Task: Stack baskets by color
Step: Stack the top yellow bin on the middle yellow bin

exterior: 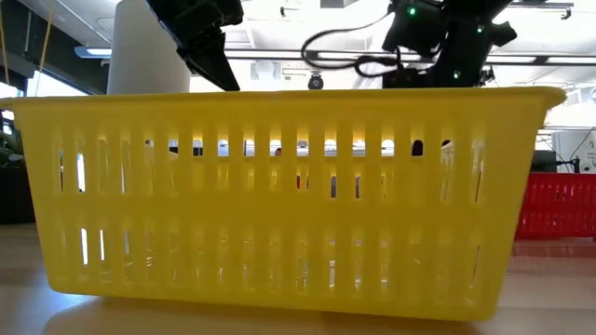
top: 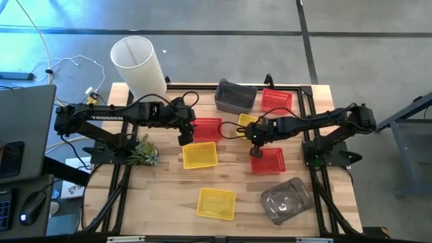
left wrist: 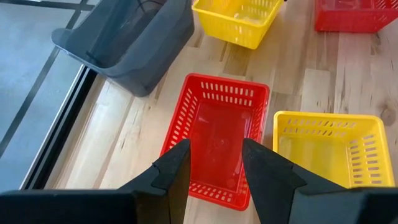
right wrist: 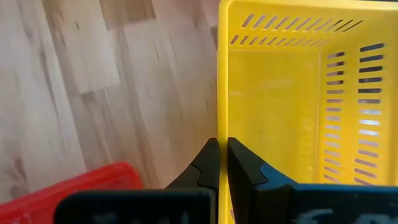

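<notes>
Red mesh sits under my left gripper, whose fingers are spread over a red basket at mid-table, holding nothing. Just nearer me lie a yellow basket and another yellow one at the front edge. Centre-right, my right gripper is pinched on the rim of a small yellow basket, beside a second red basket. Grey baskets look nested at the back; one grey basket lies alone. I judge the sorting barely begun.
</notes>
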Motion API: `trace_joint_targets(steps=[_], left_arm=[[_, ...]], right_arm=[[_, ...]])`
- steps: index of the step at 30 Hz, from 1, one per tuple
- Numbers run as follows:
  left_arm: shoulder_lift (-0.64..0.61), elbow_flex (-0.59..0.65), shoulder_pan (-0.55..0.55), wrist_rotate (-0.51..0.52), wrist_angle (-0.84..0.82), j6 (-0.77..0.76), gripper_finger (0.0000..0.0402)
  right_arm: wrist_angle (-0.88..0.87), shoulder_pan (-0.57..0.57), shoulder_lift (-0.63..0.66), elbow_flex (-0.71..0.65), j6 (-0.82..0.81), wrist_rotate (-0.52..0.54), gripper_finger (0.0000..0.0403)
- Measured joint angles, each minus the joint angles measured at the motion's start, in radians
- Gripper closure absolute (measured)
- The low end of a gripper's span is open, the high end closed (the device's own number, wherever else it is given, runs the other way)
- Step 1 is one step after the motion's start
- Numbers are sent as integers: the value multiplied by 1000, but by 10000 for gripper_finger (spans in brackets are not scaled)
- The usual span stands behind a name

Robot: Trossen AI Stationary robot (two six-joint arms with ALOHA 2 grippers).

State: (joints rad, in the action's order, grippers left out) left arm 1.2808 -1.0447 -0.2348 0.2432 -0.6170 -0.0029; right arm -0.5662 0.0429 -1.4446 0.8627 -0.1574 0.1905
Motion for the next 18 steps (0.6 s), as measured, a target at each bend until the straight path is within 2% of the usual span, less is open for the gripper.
trace_joint_targets(steps=[14, 18], left_arm=[[-5, 0, 0, 4, -48, 7, 271], [-12, -1, -1, 7, -79, 7, 271]], right_arm=[[127, -10, 114, 0, 12, -8, 403], [137, -36, 118, 48, 30, 1, 403]])
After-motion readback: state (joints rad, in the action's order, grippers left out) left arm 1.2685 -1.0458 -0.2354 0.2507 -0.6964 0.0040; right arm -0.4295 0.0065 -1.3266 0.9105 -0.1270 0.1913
